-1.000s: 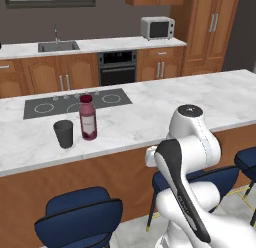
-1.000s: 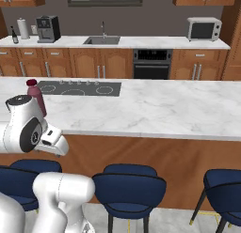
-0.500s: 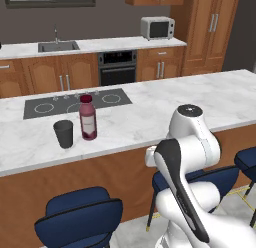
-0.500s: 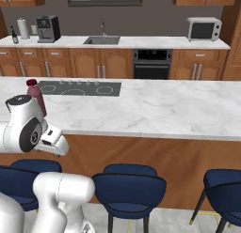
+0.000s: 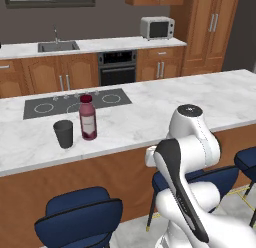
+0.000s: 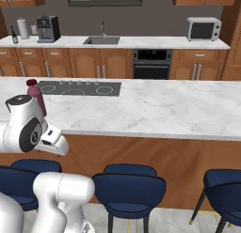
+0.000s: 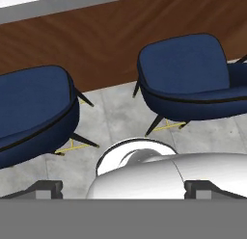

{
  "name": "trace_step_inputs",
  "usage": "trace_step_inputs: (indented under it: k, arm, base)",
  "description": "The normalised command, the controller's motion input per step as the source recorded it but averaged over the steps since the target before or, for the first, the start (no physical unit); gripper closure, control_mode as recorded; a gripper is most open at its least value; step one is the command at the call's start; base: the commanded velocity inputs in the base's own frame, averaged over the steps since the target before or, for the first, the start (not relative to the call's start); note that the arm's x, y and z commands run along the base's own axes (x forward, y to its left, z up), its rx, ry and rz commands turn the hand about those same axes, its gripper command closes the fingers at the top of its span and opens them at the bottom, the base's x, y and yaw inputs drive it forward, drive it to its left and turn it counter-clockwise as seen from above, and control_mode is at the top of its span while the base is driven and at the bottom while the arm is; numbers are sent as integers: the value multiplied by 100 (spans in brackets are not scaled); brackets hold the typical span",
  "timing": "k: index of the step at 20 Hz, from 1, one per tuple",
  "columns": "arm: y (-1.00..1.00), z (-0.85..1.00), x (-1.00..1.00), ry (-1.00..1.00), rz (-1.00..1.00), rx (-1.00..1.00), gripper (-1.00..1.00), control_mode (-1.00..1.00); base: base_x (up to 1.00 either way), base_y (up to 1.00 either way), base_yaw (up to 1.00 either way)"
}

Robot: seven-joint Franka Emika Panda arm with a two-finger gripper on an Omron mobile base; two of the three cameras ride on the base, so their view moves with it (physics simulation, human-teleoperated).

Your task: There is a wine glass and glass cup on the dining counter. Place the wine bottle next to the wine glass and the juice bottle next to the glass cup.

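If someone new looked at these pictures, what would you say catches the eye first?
Probably the juice bottle, its magenta liquid vivid against the white dining counter, standing just right of the glass cup and in front of the inset cooktop. Next comes the robot's white arm, folded low in front of the counter, above the navy stools. In the hand view, the gripper points down at two stools and the grey floor.

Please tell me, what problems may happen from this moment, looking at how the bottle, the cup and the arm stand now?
1. The juice bottle stands close beside the glass cup near the counter front; a careless pass of the arm could tip either one.
2. A black bottle stands on the far back worktop by the coffee machine, and if it is the wine it needs a drive.
3. The hand view looks down at blue stools, so the jaws are not aimed at the counter.
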Motion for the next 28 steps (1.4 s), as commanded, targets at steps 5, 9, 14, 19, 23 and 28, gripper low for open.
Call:
trace_step_inputs:
  k: [5,9,14,19,23,28]
  arm:
    - [0,0,0,0,0,0,-100,100]
    - [0,0,0,0,0,0,-100,100]
    - [0,0,0,0,0,0,-100,100]
    - [0,0,0,0,0,0,-100,100]
    - [0,0,0,0,0,0,-100,100]
    - [0,0,0,0,0,0,-100,100]
  base:
    - [-10,0,0]
    - [-40,0,0]
    - [-55,0,0]
    - [-68,0,0]
    - [-69,15,6]
    - [-32,73,0]
